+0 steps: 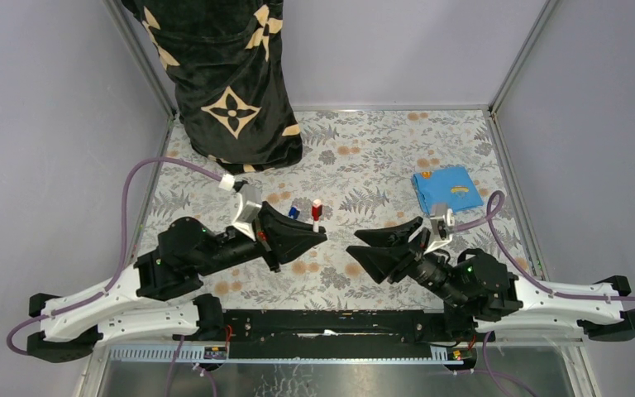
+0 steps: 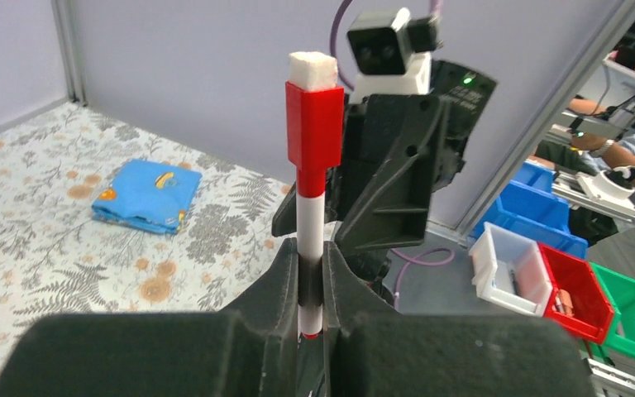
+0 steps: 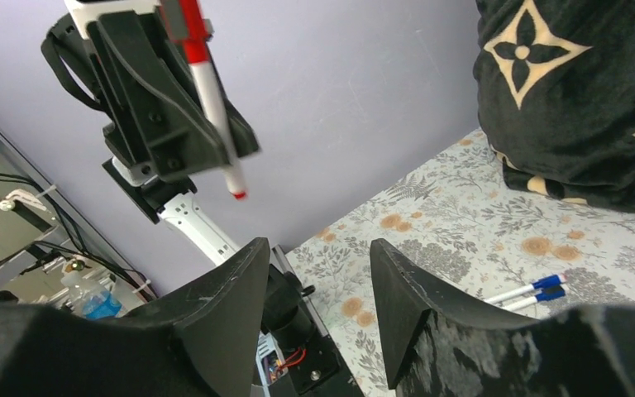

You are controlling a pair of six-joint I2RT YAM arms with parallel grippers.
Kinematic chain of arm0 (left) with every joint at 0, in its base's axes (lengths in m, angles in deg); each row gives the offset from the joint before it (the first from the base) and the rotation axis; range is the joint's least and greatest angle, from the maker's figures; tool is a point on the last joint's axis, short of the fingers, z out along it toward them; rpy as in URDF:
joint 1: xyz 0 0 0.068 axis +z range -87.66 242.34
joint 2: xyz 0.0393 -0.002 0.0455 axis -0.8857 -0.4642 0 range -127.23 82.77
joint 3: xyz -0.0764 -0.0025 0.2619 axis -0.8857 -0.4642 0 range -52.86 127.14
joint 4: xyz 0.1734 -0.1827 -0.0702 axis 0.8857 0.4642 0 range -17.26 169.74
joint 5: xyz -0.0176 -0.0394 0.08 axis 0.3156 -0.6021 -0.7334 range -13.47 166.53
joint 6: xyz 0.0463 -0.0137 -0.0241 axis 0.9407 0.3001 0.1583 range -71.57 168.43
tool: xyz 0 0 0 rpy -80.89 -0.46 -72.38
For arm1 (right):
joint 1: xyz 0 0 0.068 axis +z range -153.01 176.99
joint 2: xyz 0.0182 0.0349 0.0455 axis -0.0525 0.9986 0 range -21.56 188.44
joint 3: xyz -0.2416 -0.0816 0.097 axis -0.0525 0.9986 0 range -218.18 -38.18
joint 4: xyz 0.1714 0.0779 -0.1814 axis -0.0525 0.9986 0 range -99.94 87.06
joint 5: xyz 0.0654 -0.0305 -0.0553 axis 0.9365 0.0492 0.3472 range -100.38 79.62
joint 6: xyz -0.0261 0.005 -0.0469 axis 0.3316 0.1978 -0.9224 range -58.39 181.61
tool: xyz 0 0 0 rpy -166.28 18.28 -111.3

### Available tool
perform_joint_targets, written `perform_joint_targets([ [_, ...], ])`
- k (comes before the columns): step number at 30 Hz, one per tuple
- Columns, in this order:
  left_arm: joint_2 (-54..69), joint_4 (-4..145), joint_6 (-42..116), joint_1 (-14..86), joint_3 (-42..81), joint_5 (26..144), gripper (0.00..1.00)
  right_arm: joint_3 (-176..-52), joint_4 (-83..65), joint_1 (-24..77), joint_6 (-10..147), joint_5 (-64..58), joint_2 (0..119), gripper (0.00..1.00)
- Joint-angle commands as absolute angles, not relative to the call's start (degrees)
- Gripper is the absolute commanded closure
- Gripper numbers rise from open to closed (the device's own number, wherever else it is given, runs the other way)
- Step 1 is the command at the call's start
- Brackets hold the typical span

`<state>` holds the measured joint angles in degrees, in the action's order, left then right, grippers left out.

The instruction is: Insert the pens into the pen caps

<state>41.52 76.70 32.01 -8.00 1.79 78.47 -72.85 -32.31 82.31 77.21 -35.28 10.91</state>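
The left gripper [image 2: 310, 277] is clamped on the red pen [image 2: 309, 223], which stands upright above the middle of the table [image 1: 380, 149] with a red cap [image 2: 314, 124] on its upper end. The right gripper [image 3: 318, 248] faces it with jaws spread and empty. Two blue pens [image 3: 533, 289] lie side by side just left of the middle.

A red pen [image 2: 309, 223], white-barrelled, is seen held upright by its lower barrel. A red cap [image 2: 314, 124] is seated on its upper end, and a small red end is shown below. Two blue pens [image 3: 517, 291] are seen lying flat on the table, side by side and parallel, at 9 o'clock of the red pen in the top view. Blue caps [image 3: 551, 282] are fitted at their ends.
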Motion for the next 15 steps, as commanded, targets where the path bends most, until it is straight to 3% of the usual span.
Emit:
perform_joint_targets([
  [1, 43.27, 71.8, 32.62, -7.71, 2.41, 82.33, 1.0, -71.23, -30.86, 82.79, 74.97, -37.29, 7.1, 0.44],
  [9, 42.11, 75.1, 34.06, -7.71, 4.43, 88.06, 1.0, -72.86, -21.25, 82.83, 76.06, -41.91, 8.56, 0.43],
  [15, 40.98, 76.16, 34.08, -7.71, 4.84, 86.37, 1.0, -78.91, -7.26, 82.59, 82.89, -52.18, 17.91, 0.41],
])
